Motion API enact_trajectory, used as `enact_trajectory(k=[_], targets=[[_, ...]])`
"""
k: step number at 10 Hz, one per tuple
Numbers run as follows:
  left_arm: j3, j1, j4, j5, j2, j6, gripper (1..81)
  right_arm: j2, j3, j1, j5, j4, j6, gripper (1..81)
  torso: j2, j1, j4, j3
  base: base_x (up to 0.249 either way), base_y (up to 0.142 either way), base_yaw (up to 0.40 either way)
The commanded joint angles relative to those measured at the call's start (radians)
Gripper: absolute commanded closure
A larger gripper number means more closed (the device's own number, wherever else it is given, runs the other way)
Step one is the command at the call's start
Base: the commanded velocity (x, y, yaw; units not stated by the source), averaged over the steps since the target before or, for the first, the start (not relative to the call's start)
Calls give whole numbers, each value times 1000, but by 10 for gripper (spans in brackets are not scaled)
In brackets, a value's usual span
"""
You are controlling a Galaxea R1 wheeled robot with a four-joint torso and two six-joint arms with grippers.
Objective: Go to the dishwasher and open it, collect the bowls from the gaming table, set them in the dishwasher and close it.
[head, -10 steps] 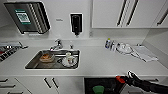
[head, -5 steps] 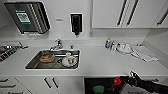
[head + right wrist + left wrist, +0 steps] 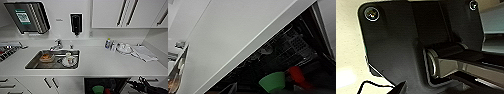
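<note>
- Our right gripper point(image 3: 146, 86) hangs just beside the open dishwasher point(image 3: 106, 86), low against the cabinet front on its far side from the sink; we cannot tell whether its fingers are apart or together. For our left gripper, too, we cannot tell how its fingers stand.
- The dishwasher stands open under the white counter point(image 3: 100, 62), its dark cavity showing just below the counter's edge.
- Inside it, in the right wrist view, a lime green bowl point(image 3: 273, 81) sits on the wire rack point(image 3: 293, 45), with a red item point(image 3: 296, 75) touching or just beside it; we cannot say what the red item is. The head view shows the same green bowl as a green shape at the mouth of the dishwasher.
- We judge the loading step to be in hand or nearly over: one bowl is in the rack, and a pale bowl we cannot make out inside.
- Closing would call for our right arm to be drawn clear of the opening first, then a steady push on the door, whose edge we cannot see well.
</note>
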Motion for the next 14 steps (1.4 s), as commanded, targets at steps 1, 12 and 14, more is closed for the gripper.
enact_trajectory(k=[1, 12, 14], targets=[[-1, -31, 3, 71, 1, 9, 10, -52, 12, 108, 5, 5, 2, 10, 0, 0, 0, 0, 0, 0, 0], [-21, -31, -36, -96, -36, -17, 10, -218, 222, -308, -109, -96, -13, 10, 0, 0, 0, 0, 0, 0, 0], [-59, -31, -65, -96, -38, -20, 10, -192, 208, -389, -109, -96, -13, 10, 0, 0, 0, 0, 0, 0, 0]])
